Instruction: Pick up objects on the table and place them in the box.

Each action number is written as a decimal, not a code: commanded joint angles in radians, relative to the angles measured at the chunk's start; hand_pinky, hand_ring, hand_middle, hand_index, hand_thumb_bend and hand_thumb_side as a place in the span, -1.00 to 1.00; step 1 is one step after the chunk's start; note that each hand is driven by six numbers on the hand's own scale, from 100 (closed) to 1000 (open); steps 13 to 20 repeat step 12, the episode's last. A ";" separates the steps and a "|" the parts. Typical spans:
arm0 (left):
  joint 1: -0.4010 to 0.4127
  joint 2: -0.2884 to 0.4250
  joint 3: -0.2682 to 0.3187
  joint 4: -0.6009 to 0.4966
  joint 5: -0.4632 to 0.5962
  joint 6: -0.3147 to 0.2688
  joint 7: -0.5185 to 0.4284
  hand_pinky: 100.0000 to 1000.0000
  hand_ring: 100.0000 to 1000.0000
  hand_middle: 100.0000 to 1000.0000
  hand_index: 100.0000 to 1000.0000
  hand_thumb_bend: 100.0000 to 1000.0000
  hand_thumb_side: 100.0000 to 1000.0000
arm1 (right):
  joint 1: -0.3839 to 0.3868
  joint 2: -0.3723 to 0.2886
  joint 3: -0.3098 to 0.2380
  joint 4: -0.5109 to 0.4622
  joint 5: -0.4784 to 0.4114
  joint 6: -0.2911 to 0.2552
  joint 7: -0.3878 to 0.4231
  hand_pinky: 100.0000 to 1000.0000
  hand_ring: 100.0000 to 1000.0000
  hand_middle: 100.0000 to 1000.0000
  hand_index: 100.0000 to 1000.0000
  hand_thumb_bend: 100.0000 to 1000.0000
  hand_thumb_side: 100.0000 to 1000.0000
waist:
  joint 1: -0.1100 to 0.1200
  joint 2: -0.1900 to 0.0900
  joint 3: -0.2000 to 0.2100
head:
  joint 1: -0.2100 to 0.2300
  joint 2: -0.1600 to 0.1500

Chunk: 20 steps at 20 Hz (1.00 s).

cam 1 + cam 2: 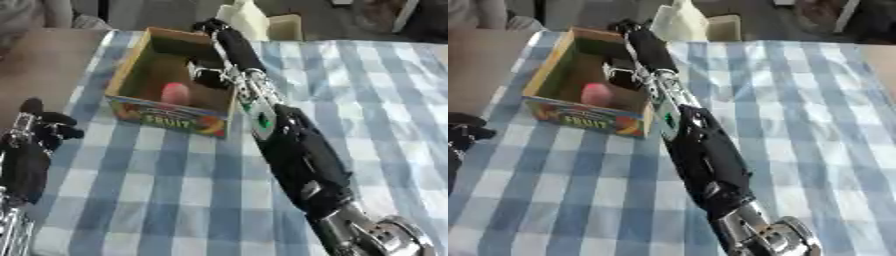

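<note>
An open cardboard box (128,64) with a colourful fruit print on its front stands on the checked cloth at the upper left. Inside it, near the front wall, lies a pink rounded object (175,93). My right arm reaches in from the lower right, and my right hand (234,47) is stretched out open over the box's right wall, fingers straight toward the far corner and thumb (203,70) hanging over the inside. It holds nothing. My left hand (33,142) hovers open at the lower left edge, fingers up, apart from the box.
A blue-and-white checked cloth (376,105) covers the table, and bare brown tabletop (44,65) shows at the left. A pale chair-like object (254,20) stands just beyond the box at the table's far edge.
</note>
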 commanded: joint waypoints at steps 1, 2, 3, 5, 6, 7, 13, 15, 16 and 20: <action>-0.001 0.009 0.011 -0.013 -0.005 -0.002 0.006 0.34 -0.09 -0.08 0.00 -0.82 0.64 | -0.007 -0.078 0.010 -0.069 -0.125 0.009 -0.010 0.07 0.70 0.51 0.66 -1.00 -0.70 | 0.006 -0.022 -0.008 | 0.014 0.003; 0.001 0.009 0.012 -0.013 -0.006 -0.003 0.007 0.34 -0.09 -0.08 0.00 -0.82 0.64 | 0.001 -0.099 0.011 -0.084 -0.159 0.014 -0.012 0.06 0.70 0.51 0.66 -1.00 -0.70 | 0.006 -0.023 -0.013 | 0.018 0.002; 0.002 0.010 0.013 -0.012 -0.006 -0.003 0.008 0.34 -0.09 -0.08 0.00 -0.82 0.64 | 0.008 -0.118 0.012 -0.097 -0.188 0.019 -0.012 0.06 0.70 0.51 0.66 -1.00 -0.70 | 0.006 -0.025 -0.017 | 0.022 0.001; 0.005 0.011 0.015 -0.012 -0.007 -0.004 0.010 0.34 -0.09 -0.08 0.00 -0.82 0.64 | 0.022 -0.157 0.012 -0.119 -0.239 0.027 -0.012 0.06 0.70 0.50 0.66 -1.00 -0.70 | 0.008 -0.027 -0.024 | 0.028 0.000; 0.006 0.011 0.016 -0.012 -0.007 -0.004 0.011 0.34 -0.09 -0.08 0.00 -0.83 0.64 | 0.030 -0.175 0.010 -0.130 -0.263 0.031 -0.012 0.05 0.70 0.50 0.66 -1.00 -0.70 | 0.008 -0.027 -0.028 | 0.030 0.000; 0.007 0.011 0.017 -0.012 -0.007 -0.004 0.012 0.34 -0.09 -0.08 0.00 -0.83 0.64 | 0.040 -0.192 0.007 -0.140 -0.288 0.033 -0.013 0.05 0.70 0.50 0.65 -1.00 -0.69 | 0.010 -0.028 -0.031 | 0.033 0.000; 0.011 0.013 0.021 -0.011 -0.007 -0.006 0.015 0.34 -0.09 -0.08 0.00 -0.83 0.64 | 0.096 -0.268 -0.015 -0.184 -0.395 0.051 -0.014 0.04 0.70 0.49 0.64 -1.00 -0.66 | 0.014 -0.031 -0.042 | 0.046 0.001; 0.011 0.013 0.021 -0.011 -0.007 -0.006 0.015 0.34 -0.09 -0.08 0.00 -0.83 0.64 | 0.096 -0.268 -0.015 -0.184 -0.395 0.051 -0.014 0.04 0.70 0.49 0.64 -1.00 -0.66 | 0.014 -0.031 -0.042 | 0.046 0.001; 0.011 0.013 0.021 -0.011 -0.007 -0.006 0.015 0.34 -0.09 -0.08 0.00 -0.83 0.64 | 0.096 -0.268 -0.015 -0.184 -0.395 0.051 -0.014 0.04 0.70 0.49 0.64 -1.00 -0.66 | 0.014 -0.031 -0.042 | 0.046 0.001; 0.011 0.013 0.021 -0.011 -0.007 -0.006 0.015 0.34 -0.09 -0.08 0.00 -0.83 0.64 | 0.096 -0.268 -0.015 -0.184 -0.395 0.051 -0.014 0.04 0.70 0.49 0.64 -1.00 -0.66 | 0.014 -0.031 -0.042 | 0.046 0.001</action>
